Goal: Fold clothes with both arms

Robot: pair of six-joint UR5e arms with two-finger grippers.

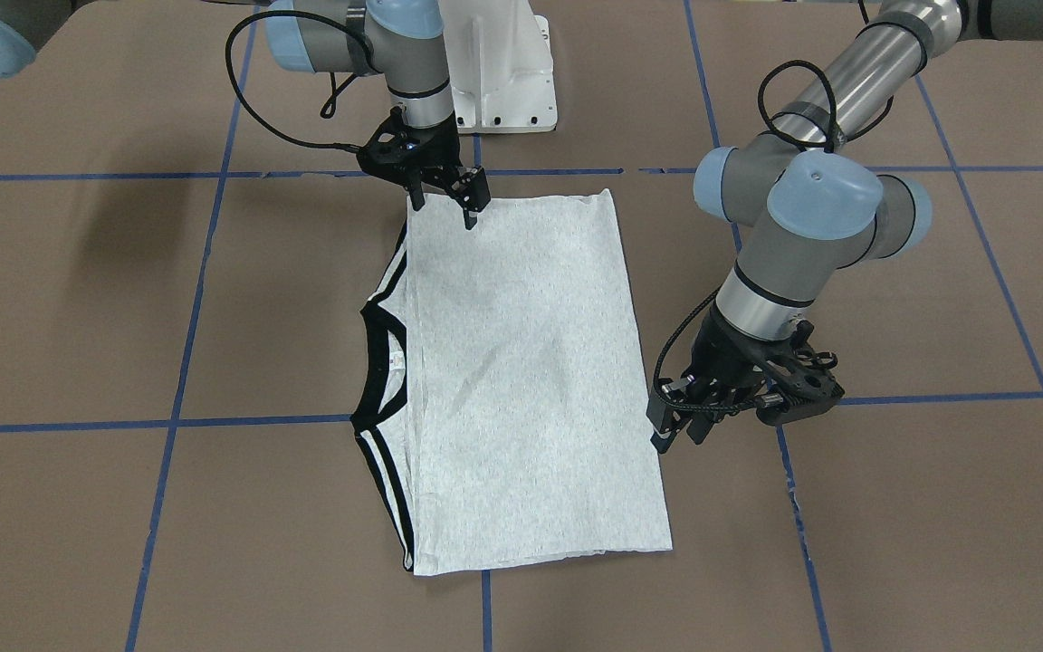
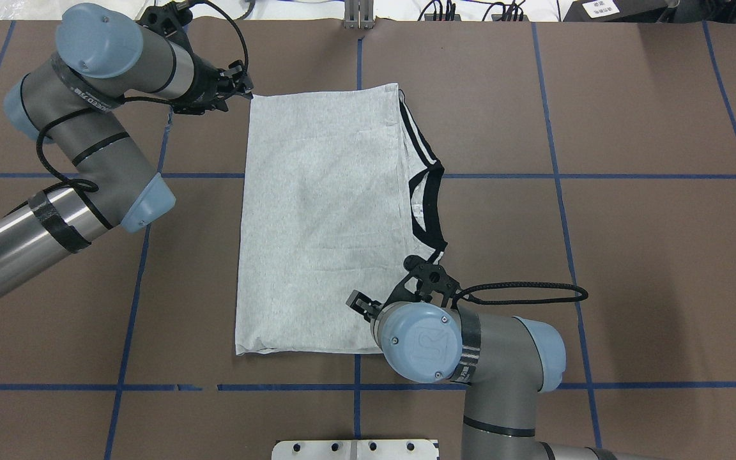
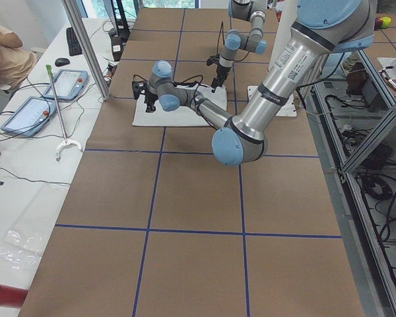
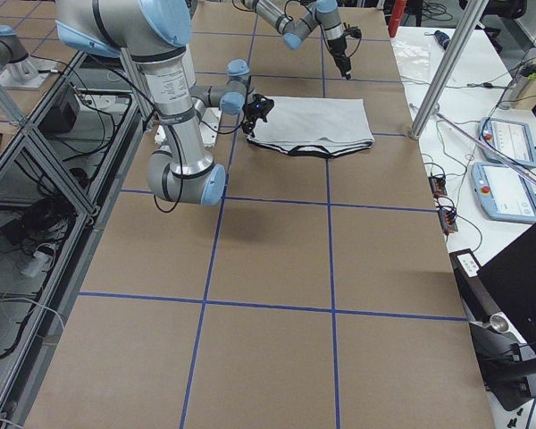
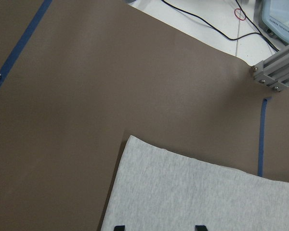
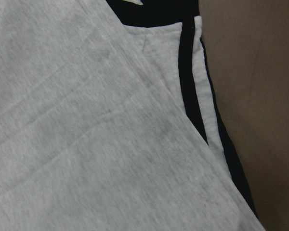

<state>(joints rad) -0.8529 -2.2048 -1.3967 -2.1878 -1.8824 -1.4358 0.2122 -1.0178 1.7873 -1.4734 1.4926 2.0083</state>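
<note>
While the T-shirt (image 1: pixel 521 362) lies flat at the table's (image 1: pixel 893 507) middle, the left gripper (image 1: pixel 677 436) hangs beside its far hem corner, the right gripper (image 1: pixel 445 201) over its near edge, both spread apart.

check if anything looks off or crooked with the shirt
Nothing spilled or damaged. The shirt lies folded into a fairly neat rectangle, but the collar and the striped shoulder edge poke out past the folded layer on the robot's right side, so that edge isn't flush.
</note>
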